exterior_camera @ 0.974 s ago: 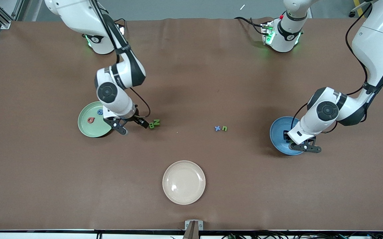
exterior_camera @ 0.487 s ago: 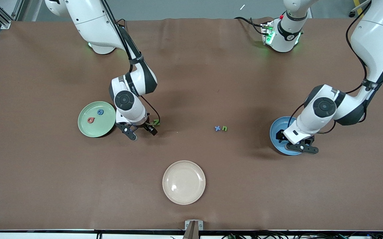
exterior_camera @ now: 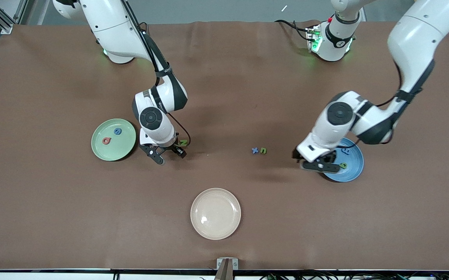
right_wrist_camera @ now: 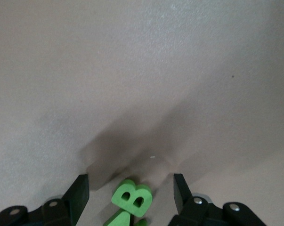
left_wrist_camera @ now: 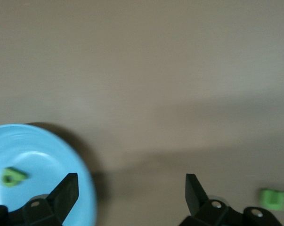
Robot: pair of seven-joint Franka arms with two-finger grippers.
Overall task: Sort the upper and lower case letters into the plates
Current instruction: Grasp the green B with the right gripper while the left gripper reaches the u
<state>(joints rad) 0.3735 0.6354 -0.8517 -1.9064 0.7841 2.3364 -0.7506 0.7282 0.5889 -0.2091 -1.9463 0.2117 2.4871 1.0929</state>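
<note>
The whole worktop (exterior_camera: 224,241) is seen from high up, facing the bases. Each wrist view is aimed closely down past its own fingers; the green B (right_wrist_camera: 132,197) and blue plate (left_wrist_camera: 80,165) are shared with the front view.

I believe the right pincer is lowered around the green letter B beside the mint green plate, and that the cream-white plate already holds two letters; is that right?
Not quite. The cream-white plate holds nothing; the front view shows it bare. The two letters, a pink one and a blue one, lie in the mint green plate. The rest stands: the right pincer is lowered around the green letter B.
</note>
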